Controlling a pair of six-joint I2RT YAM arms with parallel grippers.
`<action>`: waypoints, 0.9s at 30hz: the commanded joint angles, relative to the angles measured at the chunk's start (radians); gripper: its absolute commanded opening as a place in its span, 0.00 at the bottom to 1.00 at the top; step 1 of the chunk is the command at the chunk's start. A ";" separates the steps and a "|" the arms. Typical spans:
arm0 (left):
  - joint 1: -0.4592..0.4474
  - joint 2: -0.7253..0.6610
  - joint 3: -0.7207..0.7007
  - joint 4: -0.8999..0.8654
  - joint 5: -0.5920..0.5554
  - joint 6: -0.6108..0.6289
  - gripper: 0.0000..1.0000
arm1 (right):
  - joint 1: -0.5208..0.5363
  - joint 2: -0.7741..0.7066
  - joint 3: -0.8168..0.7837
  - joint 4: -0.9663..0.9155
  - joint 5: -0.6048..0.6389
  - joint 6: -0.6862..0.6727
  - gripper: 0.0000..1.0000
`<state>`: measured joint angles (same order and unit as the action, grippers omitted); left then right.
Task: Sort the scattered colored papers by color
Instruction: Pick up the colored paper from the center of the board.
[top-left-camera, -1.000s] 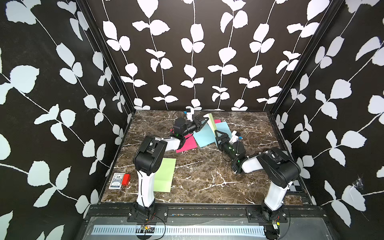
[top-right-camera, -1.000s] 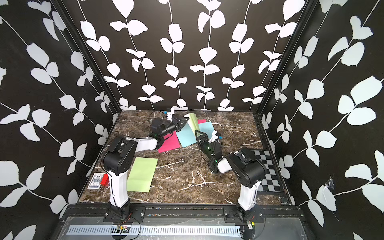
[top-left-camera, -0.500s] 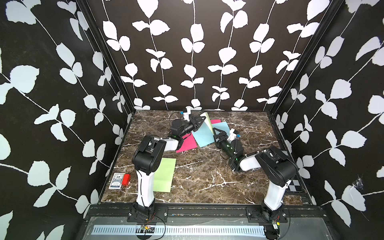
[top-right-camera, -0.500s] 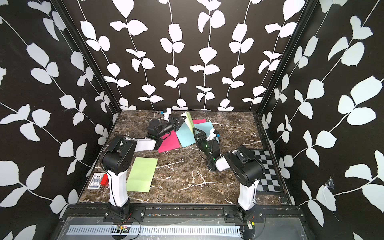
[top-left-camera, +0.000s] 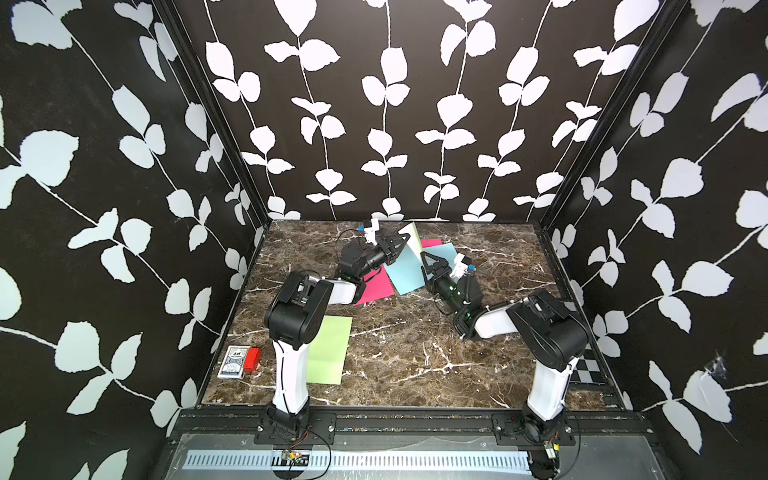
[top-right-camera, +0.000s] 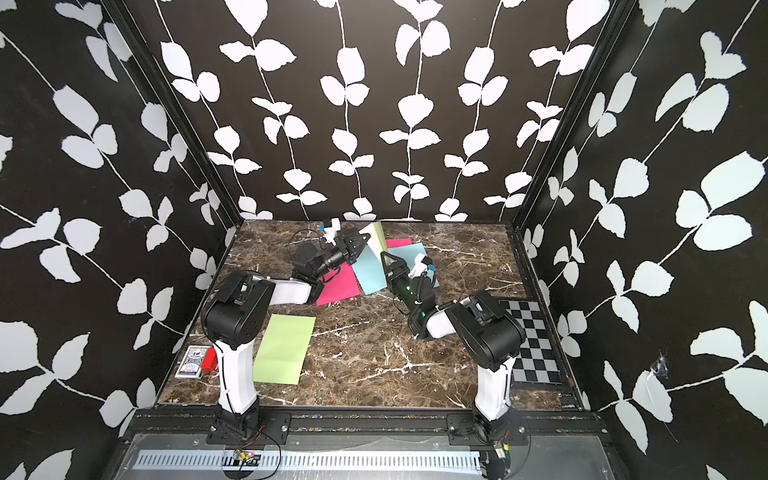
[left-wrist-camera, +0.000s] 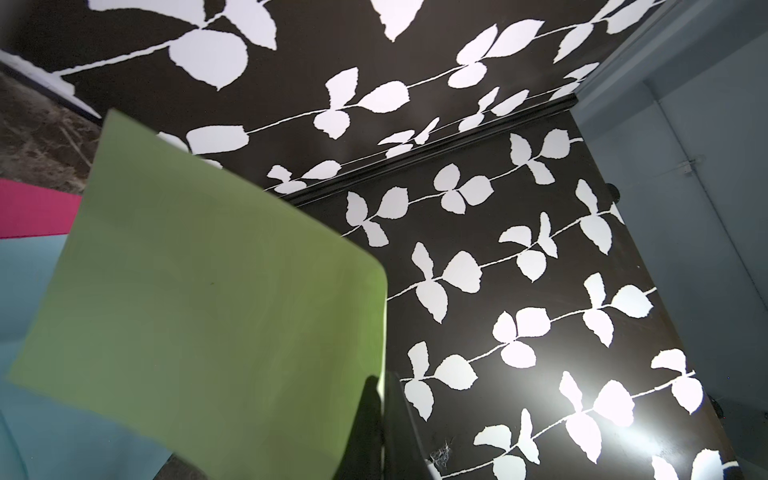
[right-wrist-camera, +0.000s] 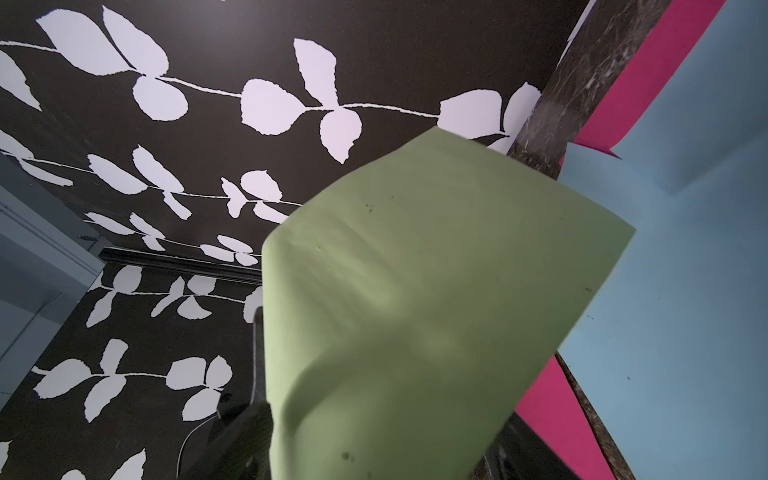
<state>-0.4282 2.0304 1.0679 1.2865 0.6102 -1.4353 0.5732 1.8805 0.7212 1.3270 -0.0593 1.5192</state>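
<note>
Two green sheets, one lifted

In both top views the left gripper (top-left-camera: 400, 243) pinches a green sheet (top-left-camera: 412, 242) up over the blue sheets (top-left-camera: 405, 274) and pink sheets (top-left-camera: 376, 287). The right gripper (top-left-camera: 432, 262) is spread wide beside it, and a second green sheet (top-right-camera: 284, 349) lies flat near the card box (top-right-camera: 191, 362).

Left wrist: the lifted sheet (left-wrist-camera: 208, 311) blocks much of the pile.

Right wrist: it (right-wrist-camera: 415, 311) hides one jaw.

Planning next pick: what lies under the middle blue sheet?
A magenta sheet pokes out from under the blue sheet; a second magenta corner shows farther back. Anything beneath is covered.
</note>
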 joint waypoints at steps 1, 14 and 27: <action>0.010 -0.055 -0.058 -0.006 0.026 0.028 0.00 | -0.016 0.015 0.046 0.086 -0.003 0.230 0.79; 0.053 -0.101 -0.164 -0.026 0.039 0.068 0.00 | -0.036 0.019 0.069 0.087 -0.065 0.219 0.79; 0.063 -0.097 -0.187 -0.014 0.038 0.078 0.00 | -0.042 -0.021 0.046 0.086 -0.063 0.173 0.70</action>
<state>-0.3721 1.9781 0.8997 1.2545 0.6346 -1.3796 0.5354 1.8919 0.7513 1.3270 -0.1169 1.5127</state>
